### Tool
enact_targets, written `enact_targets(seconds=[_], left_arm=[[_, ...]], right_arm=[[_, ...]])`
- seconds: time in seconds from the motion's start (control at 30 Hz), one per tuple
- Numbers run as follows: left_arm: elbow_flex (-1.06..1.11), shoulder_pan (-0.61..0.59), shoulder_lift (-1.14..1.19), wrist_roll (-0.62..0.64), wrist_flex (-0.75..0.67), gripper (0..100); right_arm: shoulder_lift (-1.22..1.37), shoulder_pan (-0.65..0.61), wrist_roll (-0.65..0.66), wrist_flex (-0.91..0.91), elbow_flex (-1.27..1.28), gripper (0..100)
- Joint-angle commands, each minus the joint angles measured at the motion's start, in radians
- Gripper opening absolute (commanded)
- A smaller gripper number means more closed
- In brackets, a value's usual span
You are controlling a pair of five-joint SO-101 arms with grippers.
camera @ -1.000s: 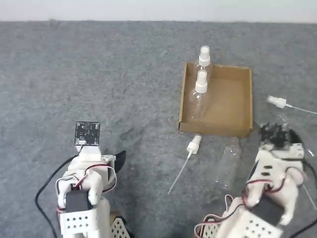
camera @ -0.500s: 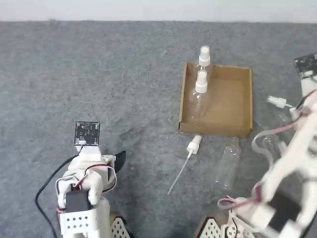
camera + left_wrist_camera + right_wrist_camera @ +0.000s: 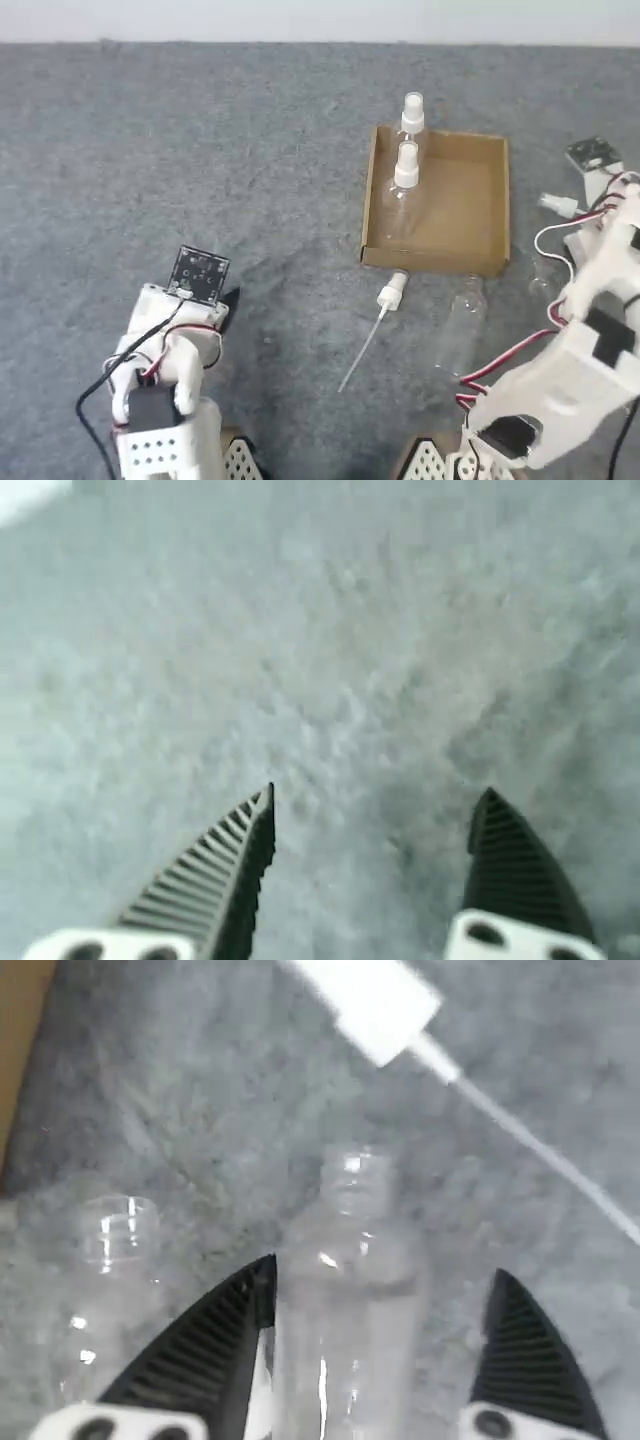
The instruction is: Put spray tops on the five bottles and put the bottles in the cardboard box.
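My right claw [image 3: 382, 1272], now swung out past the cardboard box [image 3: 435, 262], hangs spread astride an uncapped bottle [image 3: 350, 1290] at the box's 4 o'clock, spray top [image 3: 378, 1000] near. Grasp imminent, I judge. My left claw [image 3: 370, 810] gapes over the grey carpet.

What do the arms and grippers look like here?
The left arm and right arm are white printed plastic with black motor blocks, perforated bases and loose red, white and black cables. Each wrist carries a small circuit board. Both grippers' fingers are black, ribbed, pointed, on white mounts.
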Motion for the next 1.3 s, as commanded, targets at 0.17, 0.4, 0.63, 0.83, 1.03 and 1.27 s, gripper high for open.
enact_targets(seconds=[0.17, 0.4, 0.63, 0.83, 1.03, 1.27], left_arm=[[-0.595, 0.25, 0.377, 0.043, 0.227, 26], [-0.892, 0.64, 0.925, 0.299, 0.193, 25], [-0.995, 0.821, 1.384, 0.454, -0.054, 22], [-0.99, 0.848, 1.614, 0.551, -0.239, 21], [-0.992, 0.864, 1.712, 0.641, -0.353, 21], [-0.99, 0.868, 1.646, 0.635, -0.252, 21]], right_arm=[[0.053, 0.012, 0.014, 0.007, -0.057, 19.4], [0.058, 0.039, 0.018, 0.001, -0.058, 2.0], [0.059, 0.088, 0.021, 0.002, -0.126, 0.6], [0.067, 0.127, 0.043, 0.002, -0.146, 0.6], [0.068, 0.133, 0.075, 0.002, -0.144, 0.6], [0.013, 0.097, 0.075, 0.054, -0.233, 0.7]])
